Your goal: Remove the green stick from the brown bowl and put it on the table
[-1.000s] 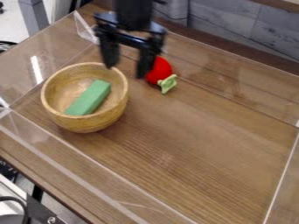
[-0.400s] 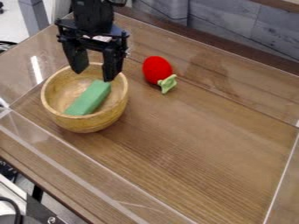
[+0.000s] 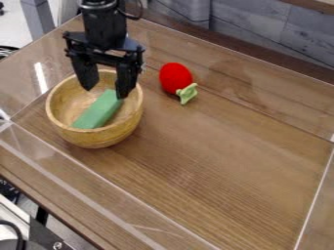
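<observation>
The brown bowl (image 3: pixel 72 130) sits at the left of the table (image 3: pixel 209 166). Inside it the green stick (image 3: pixel 94 112) lies slanted, its upper end partly covered by my gripper. My gripper (image 3: pixel 104 86) hangs pointing down over the bowl's far rim, open, with one black finger (image 3: pixel 84 76) on the left and the other (image 3: pixel 127 81) on the right of the stick's upper end. Nothing is gripped between them.
A red strawberry toy (image 3: pixel 177 76) with a small green leaf (image 3: pixel 189 95) lies to the right of the bowl. Low clear acrylic walls (image 3: pixel 156 223) edge the tabletop on all sides.
My gripper has travelled left from beside the strawberry toy to above the bowl and come lower over the green stick. Its jaws have stayed open. Bowl and stick have not moved.
</observation>
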Robot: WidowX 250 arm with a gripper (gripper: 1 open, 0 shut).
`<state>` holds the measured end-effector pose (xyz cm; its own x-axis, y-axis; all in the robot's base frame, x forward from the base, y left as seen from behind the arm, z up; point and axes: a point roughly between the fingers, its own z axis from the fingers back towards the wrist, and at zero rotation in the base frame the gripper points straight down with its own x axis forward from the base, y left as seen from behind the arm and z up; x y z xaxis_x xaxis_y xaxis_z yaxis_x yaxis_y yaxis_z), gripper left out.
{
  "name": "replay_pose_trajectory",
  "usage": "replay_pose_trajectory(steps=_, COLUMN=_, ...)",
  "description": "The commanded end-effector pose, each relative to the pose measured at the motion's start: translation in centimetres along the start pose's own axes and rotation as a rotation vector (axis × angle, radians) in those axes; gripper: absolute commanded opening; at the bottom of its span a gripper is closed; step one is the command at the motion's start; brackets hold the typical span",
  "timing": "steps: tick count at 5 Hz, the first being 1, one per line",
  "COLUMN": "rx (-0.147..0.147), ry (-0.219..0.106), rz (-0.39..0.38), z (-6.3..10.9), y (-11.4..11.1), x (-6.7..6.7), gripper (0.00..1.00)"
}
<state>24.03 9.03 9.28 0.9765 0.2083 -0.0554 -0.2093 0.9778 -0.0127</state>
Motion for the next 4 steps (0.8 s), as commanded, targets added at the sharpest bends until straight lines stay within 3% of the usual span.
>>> replay_pose_trajectory(steps=1, rx=0.014, ry=-0.021, rz=0.032, z=0.19, y=0.56, x=0.29, gripper=1.00)
replay_pose_trajectory(steps=4, rx=0.034, ry=-0.019, rz=0.069, z=-0.35, y=0.88, x=0.50, gripper=1.00)
